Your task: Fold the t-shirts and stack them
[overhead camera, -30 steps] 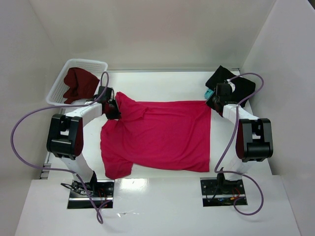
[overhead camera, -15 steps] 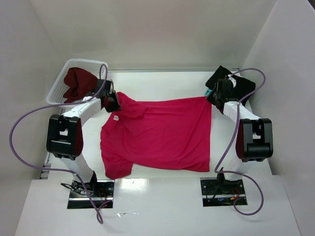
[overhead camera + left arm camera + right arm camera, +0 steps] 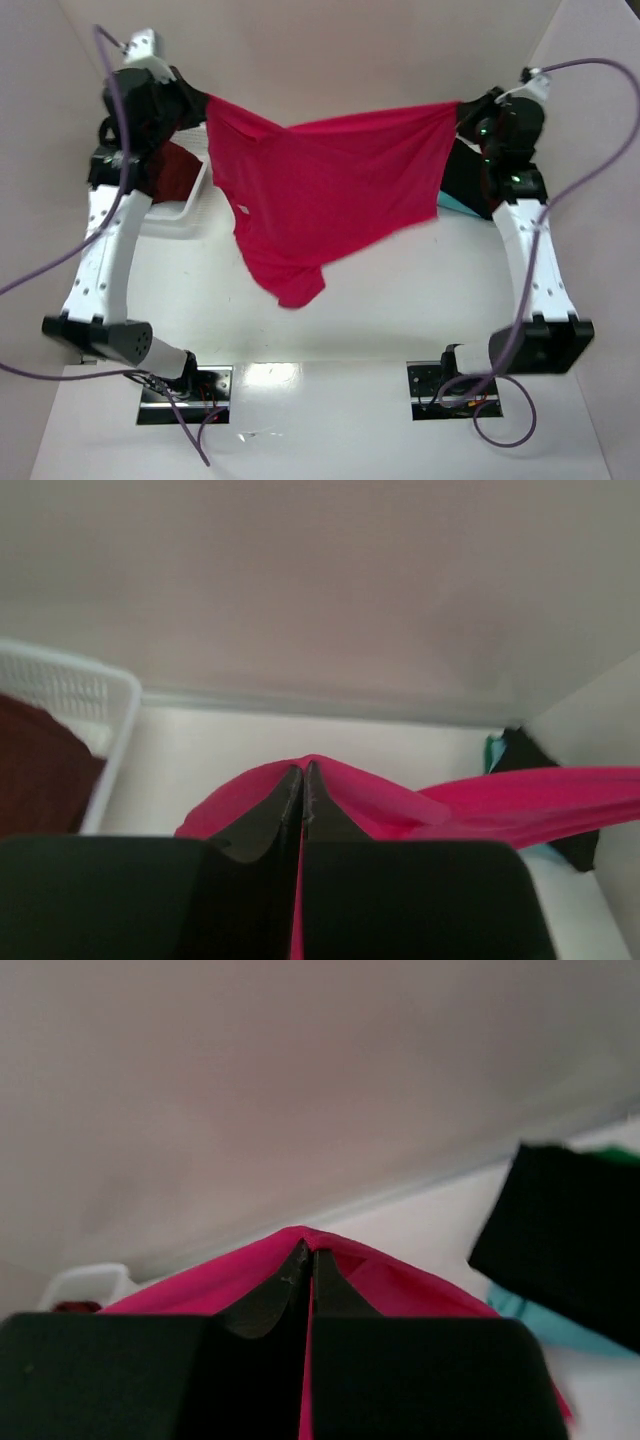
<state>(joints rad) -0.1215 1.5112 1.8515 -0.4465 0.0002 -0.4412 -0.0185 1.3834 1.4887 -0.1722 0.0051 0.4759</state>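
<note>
The crimson-pink t-shirt (image 3: 320, 185) hangs in the air, stretched between both raised arms, its lower part drooping towards the table. My left gripper (image 3: 203, 103) is shut on its upper left corner; the cloth wraps the closed fingertips in the left wrist view (image 3: 303, 772). My right gripper (image 3: 462, 108) is shut on its upper right corner, shown in the right wrist view (image 3: 306, 1252). The dark maroon t-shirt (image 3: 172, 172) lies in the basket. The black t-shirt (image 3: 465, 180) and teal t-shirt (image 3: 458, 204) lie at the back right, partly hidden by the hanging shirt.
The white lattice basket (image 3: 190, 205) stands at the back left under the left arm; its rim shows in the left wrist view (image 3: 80, 685). White walls close in the back and sides. Purple cables loop off both arms.
Both arms rose steeply from the table, lifting the crimson-pink shirt by its two far corners. It lay flat before and now hangs spread in the air.
</note>
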